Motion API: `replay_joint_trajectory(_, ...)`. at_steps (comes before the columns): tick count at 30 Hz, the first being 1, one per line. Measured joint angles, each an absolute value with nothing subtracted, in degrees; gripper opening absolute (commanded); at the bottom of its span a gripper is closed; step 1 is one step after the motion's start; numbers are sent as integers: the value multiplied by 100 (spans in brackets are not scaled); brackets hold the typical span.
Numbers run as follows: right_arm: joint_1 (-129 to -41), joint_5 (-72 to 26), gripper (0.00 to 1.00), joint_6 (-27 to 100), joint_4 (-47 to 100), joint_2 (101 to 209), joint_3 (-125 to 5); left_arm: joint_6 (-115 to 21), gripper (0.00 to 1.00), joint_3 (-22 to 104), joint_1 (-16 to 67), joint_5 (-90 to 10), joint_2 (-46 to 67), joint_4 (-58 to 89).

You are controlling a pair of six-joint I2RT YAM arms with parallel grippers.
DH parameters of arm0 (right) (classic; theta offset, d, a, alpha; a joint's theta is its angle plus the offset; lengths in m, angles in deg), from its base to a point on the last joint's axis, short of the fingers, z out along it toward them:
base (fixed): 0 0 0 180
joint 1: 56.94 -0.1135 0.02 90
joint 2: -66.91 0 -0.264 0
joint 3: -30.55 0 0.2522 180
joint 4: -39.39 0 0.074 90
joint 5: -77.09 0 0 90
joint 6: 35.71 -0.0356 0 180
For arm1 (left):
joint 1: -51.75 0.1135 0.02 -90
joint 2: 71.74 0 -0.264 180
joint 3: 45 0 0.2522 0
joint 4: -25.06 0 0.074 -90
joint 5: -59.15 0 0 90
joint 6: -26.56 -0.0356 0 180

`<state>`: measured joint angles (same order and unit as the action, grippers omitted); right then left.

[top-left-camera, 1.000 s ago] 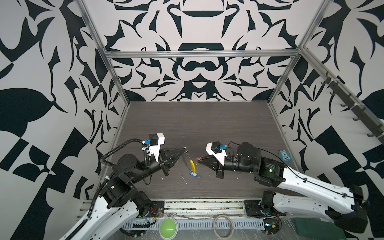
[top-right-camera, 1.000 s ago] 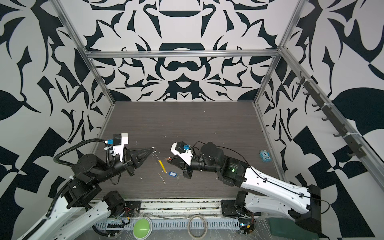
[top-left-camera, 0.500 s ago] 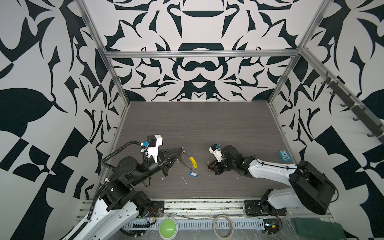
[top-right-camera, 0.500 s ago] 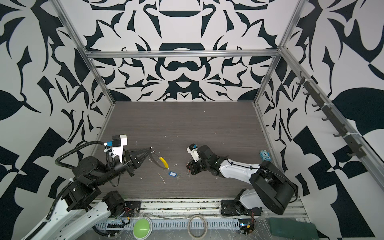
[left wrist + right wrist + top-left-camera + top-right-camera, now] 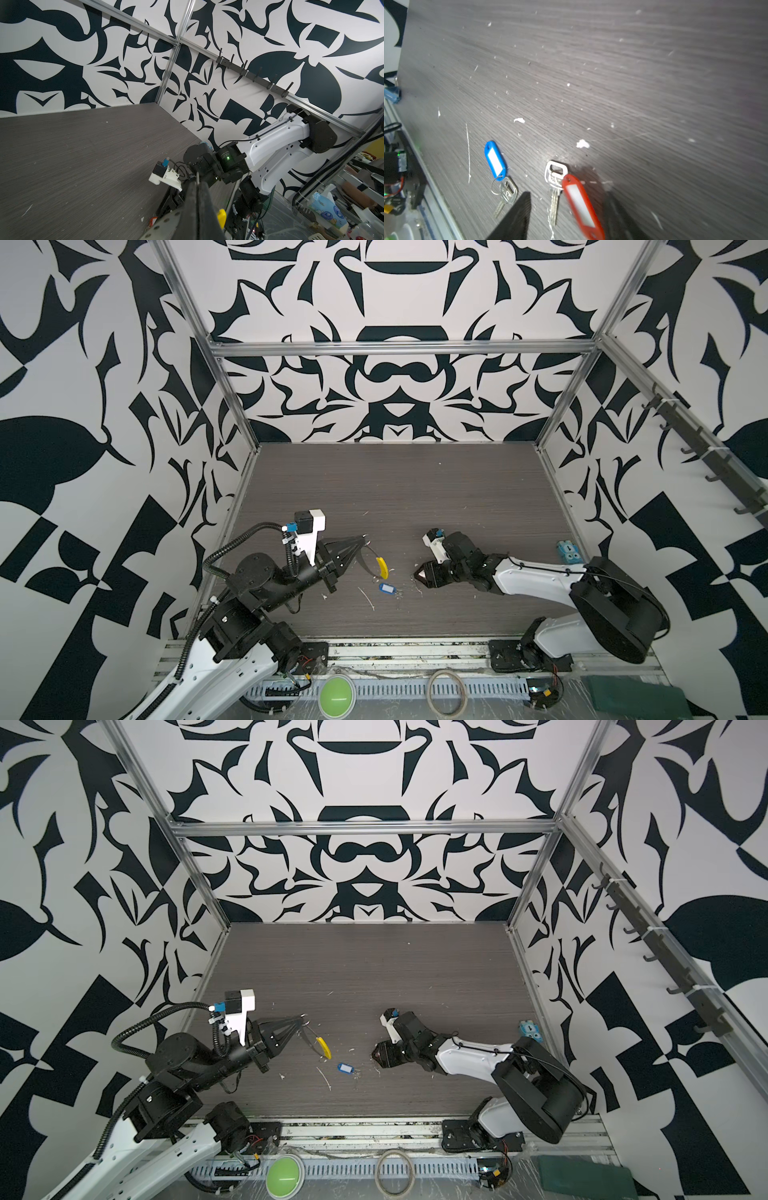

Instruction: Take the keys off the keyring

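My left gripper point(image 5: 363, 537) point(image 5: 197, 185) is shut on the thin grey wire of the keyring point(image 5: 371, 562), and the loop hangs from it above the table. Its yellow sleeve point(image 5: 381, 566) point(image 5: 323, 1046) point(image 5: 221, 216) shows beside the fingers. The keys lie on the table in two bunches. The blue-tagged bunch point(image 5: 385, 587) point(image 5: 344, 1068) point(image 5: 495, 160) lies off the loop, in front of it. My right gripper point(image 5: 419, 573) point(image 5: 569, 195) is low over the table and open. The red tag point(image 5: 581, 205) and its silver key point(image 5: 555, 182) lie between its fingers, blurred, neither finger touching them.
White scraps point(image 5: 582, 143) are scattered over the dark wood table point(image 5: 415, 489). A small blue block point(image 5: 568, 551) sits by the right wall. Beyond the front rail are a green disc point(image 5: 336, 697), a beige hoop point(image 5: 448, 691) and a dark green cloth point(image 5: 623, 697).
My right gripper has pulled away from the keyring to the right, dropped to the table and opened, letting go of the red-tagged keys. The left gripper stays shut on the wire.
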<state>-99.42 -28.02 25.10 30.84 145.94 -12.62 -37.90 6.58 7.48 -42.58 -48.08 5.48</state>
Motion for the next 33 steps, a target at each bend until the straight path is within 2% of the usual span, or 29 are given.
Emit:
replay_joint_trajectory(1, -9942, -2702, 76, 2470, 2962, 14423, -1273, -3790, 0, 658, 748, -4256, -4806, 548)
replay_joint_trajectory(7, -9942, -2179, 77, 2514, 2330, 12882, -1601, -3790, 0, 658, 748, -4249, -4795, 550)
replay_joint_trajectory(12, -10021, -2258, 79, 2702, 2335, 11960, -2231, -3781, 0, 658, 748, -4243, -4712, 561)
replay_joint_trajectory(16, -10447, -2579, 85, 2953, 2695, 11892, -2677, -3764, 0, 658, 748, -4236, -4635, 593)
replay_joint_trajectory(22, -11555, -2697, 84, 3747, 2816, 12456, -3411, -3724, 0, 658, 748, -4221, -4537, 639)
replay_joint_trajectory(25, -11745, -2752, 74, 3987, 2853, 12832, -3619, -3718, 0, 658, 748, -4214, -4480, 648)
replay_joint_trajectory(30, -11776, -2761, 39, 4175, 2809, 13234, -3656, -3698, 0, 658, 748, -4214, -4406, 668)
replay_joint_trajectory(31, -11776, -2752, 29, 4260, 2792, 13284, -3662, -3689, 0, 658, 748, -4214, -4397, 672)
replay_joint_trajectory(33, -11776, -2745, 16, 4247, 2778, 13332, -3673, -3685, 0, 658, 748, -4203, -4391, 676)
